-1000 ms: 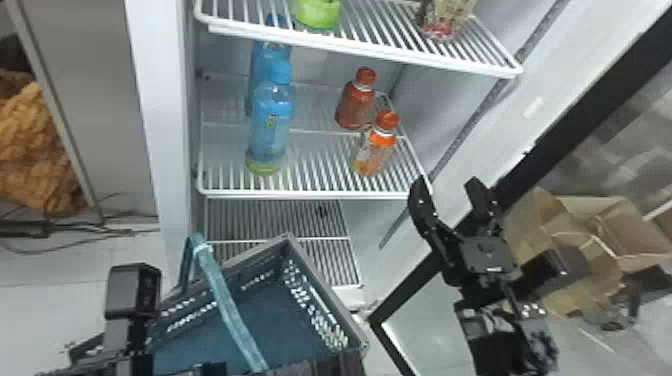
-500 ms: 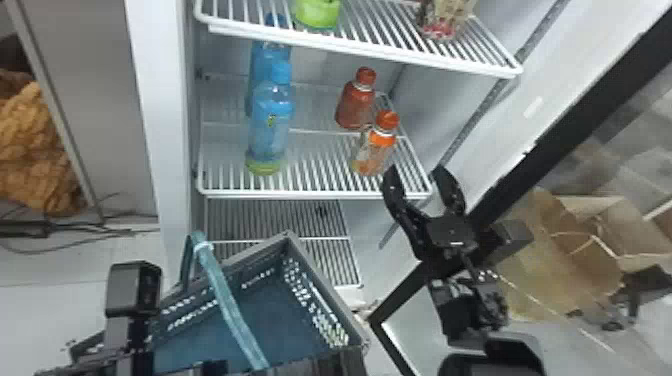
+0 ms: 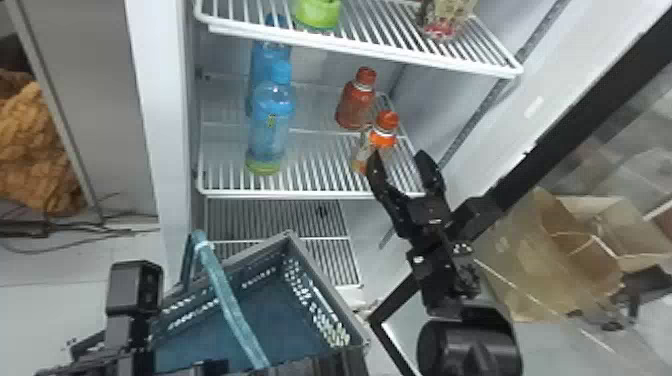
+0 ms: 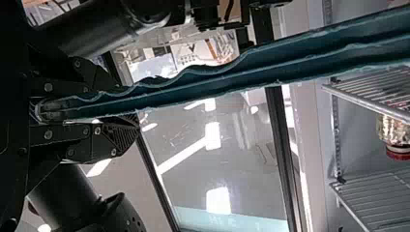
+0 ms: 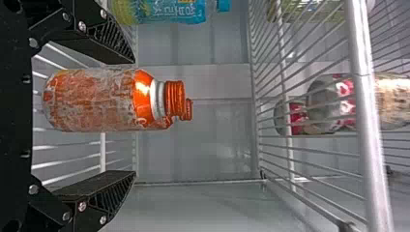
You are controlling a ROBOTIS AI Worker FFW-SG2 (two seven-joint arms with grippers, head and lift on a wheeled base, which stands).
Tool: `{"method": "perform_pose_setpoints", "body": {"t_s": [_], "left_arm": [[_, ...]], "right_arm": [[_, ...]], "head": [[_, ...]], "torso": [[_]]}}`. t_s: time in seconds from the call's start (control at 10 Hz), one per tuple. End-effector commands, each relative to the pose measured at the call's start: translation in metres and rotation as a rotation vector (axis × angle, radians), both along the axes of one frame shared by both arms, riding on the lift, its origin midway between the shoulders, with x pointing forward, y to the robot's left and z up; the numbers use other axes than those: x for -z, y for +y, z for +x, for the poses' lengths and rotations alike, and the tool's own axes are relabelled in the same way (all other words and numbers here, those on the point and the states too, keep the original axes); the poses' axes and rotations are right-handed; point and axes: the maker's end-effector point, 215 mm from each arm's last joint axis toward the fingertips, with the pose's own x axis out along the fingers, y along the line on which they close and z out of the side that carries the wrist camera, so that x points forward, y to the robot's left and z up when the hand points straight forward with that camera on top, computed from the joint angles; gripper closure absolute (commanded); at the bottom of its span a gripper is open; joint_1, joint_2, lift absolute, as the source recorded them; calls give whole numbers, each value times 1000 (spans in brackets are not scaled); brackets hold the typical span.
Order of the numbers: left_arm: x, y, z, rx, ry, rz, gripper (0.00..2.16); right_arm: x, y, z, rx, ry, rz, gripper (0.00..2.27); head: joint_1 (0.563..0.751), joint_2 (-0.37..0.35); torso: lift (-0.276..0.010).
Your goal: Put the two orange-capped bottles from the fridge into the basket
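And in goes the right gripper (image 3: 398, 156), closer now over the shelf's (image 3: 310, 192) front right corner, fingers spread towards the nearer orange-capped bottle (image 3: 384, 137)! Both bottles haven't budged, the farther bottle (image 3: 356, 102) upright behind it near the right edge, while the left gripper (image 3: 212, 367) has its fingers pinching the handle (image 3: 227, 295) of the basket (image 3: 320, 285) below.

The head view's bottom edge crops the basket (image 3: 326, 286).
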Motion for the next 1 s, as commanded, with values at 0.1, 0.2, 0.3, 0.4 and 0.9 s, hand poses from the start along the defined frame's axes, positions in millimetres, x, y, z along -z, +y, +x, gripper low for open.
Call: {"method": "perform_pose_setpoints", "body": {"t_s": [0.1,0.2,0.3,0.4,0.9], "left_arm": [[-1,0,1,0,-2,0,1165],[-1,0,1,0,-2,0,1165],[-1,0,1,0,-2,0,1165],[-1,0,1,0,-2,0,1165],[0,1,1,-6,1,-1,1165]], "right_arm": [[-3,19,28,-40,-8,1,262],[-4,22,36,-46,-9,0,265],[-2,25,41,-51,-5,-7,265],[-3,22,44,-37,-5,-16,266],[-3,23,44,-30,8,-4,749]], "head": [[695,-350],[695,-350],[695,-350],[695,-350],[695,-350]], "torso": [[-235],[-235],[-235],[-235],[-235]]}}
